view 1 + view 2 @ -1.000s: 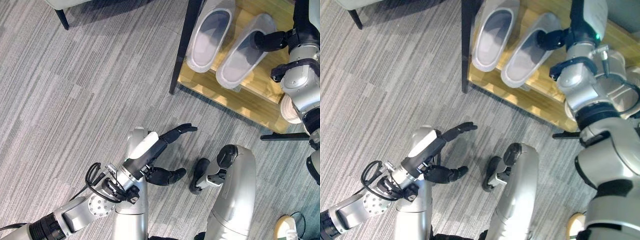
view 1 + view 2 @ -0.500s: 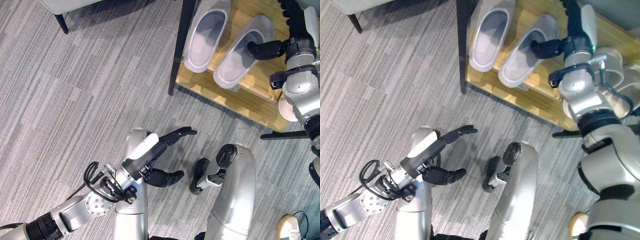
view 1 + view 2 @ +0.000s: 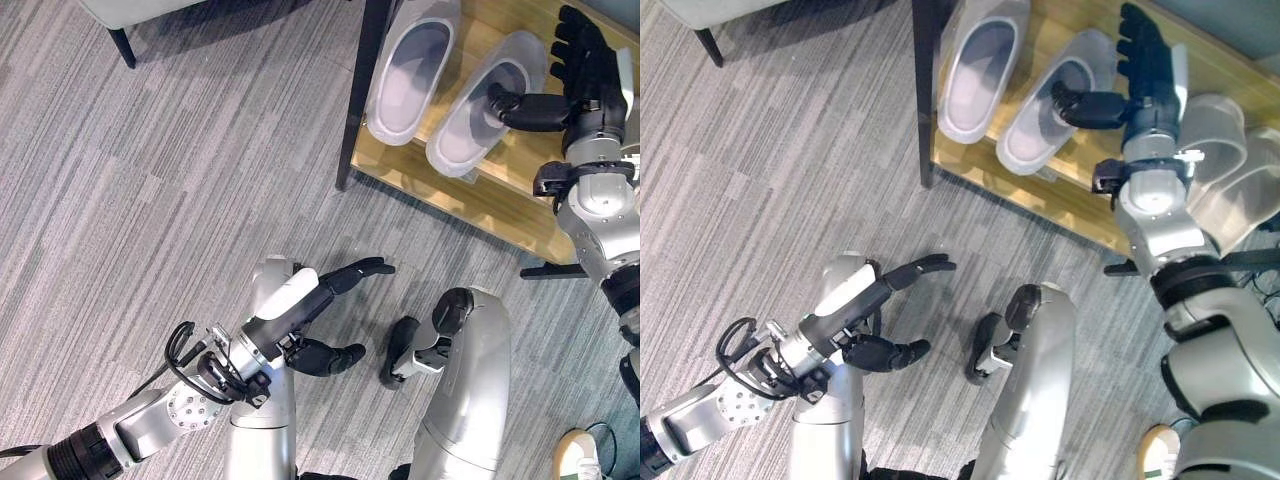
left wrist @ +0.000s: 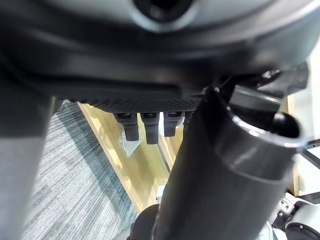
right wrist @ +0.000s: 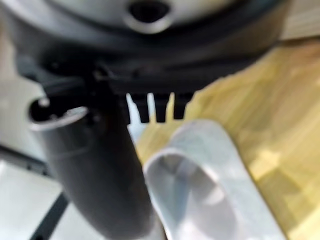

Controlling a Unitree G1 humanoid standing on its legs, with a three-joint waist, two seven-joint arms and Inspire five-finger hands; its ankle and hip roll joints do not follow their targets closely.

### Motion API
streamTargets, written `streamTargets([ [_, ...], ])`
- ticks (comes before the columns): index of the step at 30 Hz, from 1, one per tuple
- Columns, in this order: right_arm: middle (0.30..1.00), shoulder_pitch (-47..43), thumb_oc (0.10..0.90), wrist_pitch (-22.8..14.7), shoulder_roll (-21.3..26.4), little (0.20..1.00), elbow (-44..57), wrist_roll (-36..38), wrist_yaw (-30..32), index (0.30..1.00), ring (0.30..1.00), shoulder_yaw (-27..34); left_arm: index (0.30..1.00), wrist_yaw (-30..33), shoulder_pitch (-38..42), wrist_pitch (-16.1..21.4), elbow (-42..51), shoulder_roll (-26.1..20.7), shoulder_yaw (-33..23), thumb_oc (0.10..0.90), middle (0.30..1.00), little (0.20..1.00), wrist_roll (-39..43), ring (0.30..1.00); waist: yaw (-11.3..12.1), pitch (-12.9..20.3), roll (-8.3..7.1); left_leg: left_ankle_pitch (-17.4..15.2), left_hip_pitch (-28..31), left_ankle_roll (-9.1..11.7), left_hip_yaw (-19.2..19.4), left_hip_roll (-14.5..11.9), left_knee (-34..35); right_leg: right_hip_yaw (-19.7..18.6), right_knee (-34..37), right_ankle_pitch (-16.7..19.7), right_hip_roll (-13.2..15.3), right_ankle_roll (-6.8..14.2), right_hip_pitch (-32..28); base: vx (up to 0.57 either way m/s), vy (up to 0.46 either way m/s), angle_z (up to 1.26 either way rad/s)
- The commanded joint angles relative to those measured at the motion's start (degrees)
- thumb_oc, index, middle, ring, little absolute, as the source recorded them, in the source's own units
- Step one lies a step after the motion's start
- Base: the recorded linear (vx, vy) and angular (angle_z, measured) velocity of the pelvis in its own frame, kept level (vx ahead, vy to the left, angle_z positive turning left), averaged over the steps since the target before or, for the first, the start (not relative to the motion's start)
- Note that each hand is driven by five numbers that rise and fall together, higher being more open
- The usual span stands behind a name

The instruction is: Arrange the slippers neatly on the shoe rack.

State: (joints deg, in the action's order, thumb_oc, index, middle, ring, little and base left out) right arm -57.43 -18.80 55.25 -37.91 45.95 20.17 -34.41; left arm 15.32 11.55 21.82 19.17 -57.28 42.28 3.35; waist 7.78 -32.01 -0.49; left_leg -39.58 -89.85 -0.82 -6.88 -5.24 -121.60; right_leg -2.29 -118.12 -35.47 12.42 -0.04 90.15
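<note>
You are looking at two pale grey slippers lying side by side on the wooden shelf of the shoe rack [image 3: 480, 195], soles down and openings up. The left slipper [image 3: 408, 68] is sitting close against the rack's dark upright post [image 3: 358, 95], and the right slipper [image 3: 484, 102] is lying just beside it, angled the same way — so the pair is reading as nearly parallel, heels toward the shelf's front edge.

Your right hand [image 3: 583, 70] is hovering over the shelf with its fingers spread straight and nothing in its grasp; only the thumb [image 3: 525, 108] is reaching sideways, its tip passing over the opening of the right slipper. That looks like a movement above the slipper, not a hold. The right wrist view agrees: straight fingers past the thumb, with the slipper's hollow below them.

Your left hand [image 3: 325, 315] is hanging low over the grey carpet [image 3: 150, 200], well apart from the rack, fingers relaxed and loosely parted, holding nothing — it is idle.

Around the work, a dark chair leg [image 3: 124, 40] is standing at the far side of the carpet, clear of everything. On the rack beyond the right arm, another pale shoe [image 3: 1215, 130] is lying near the wrist, so you are working with little room on that side; the upright post is hemming in the left slipper on the other.
</note>
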Motion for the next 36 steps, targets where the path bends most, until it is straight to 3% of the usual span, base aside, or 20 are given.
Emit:
streamTargets([
  [1,0.900,-2.96,0.800,-9.06,3.79,0.900,3.56,2.11,1.73,0.900,0.900,6.80,0.900,0.40,-5.20,1.83,3.66,-2.16,-0.84,0.800,0.900,0.900,0.97,0.900,2.24,2.22,0.13,-7.28,-0.10,-0.34,-4.46,0.40,-1.24,-2.62,0.35,-3.68,1.36,-2.08,-0.19,0.00,0.000,0.00],
  [8,0.900,4.30,0.800,-9.82,1.78,0.900,8.03,5.81,-0.56,0.900,0.900,12.04,0.900,1.55,-3.95,2.04,4.64,-1.73,-4.63,0.800,0.900,0.900,1.16,0.900,2.08,2.22,-0.08,-6.98,-0.10,-0.16,-4.20,0.38,-1.27,-2.58,-0.02,-3.63,1.40,-1.96,-0.19,0.00,0.000,0.00],
  [15,0.900,6.73,0.800,-9.27,-0.28,0.900,9.67,7.50,-2.30,0.900,0.900,12.86,0.900,2.30,-2.92,1.69,4.56,-1.40,-5.94,0.800,0.900,0.900,0.69,0.900,2.21,2.22,-0.19,-6.70,-0.10,-0.02,-4.54,0.66,-1.45,-2.46,-0.29,-3.41,1.38,-1.95,-0.19,0.00,0.000,0.00],
  [36,0.900,2.43,0.800,-8.70,-5.86,0.900,4.60,10.55,-3.01,0.900,0.900,10.29,0.900,1.71,-3.49,1.70,3.18,-2.80,-4.85,0.800,0.900,0.900,1.61,0.900,3.35,2.22,0.42,-6.61,-0.10,0.19,-4.65,0.81,-1.47,-2.49,-0.44,-2.97,1.46,-2.00,-0.19,0.00,0.000,0.00],
])
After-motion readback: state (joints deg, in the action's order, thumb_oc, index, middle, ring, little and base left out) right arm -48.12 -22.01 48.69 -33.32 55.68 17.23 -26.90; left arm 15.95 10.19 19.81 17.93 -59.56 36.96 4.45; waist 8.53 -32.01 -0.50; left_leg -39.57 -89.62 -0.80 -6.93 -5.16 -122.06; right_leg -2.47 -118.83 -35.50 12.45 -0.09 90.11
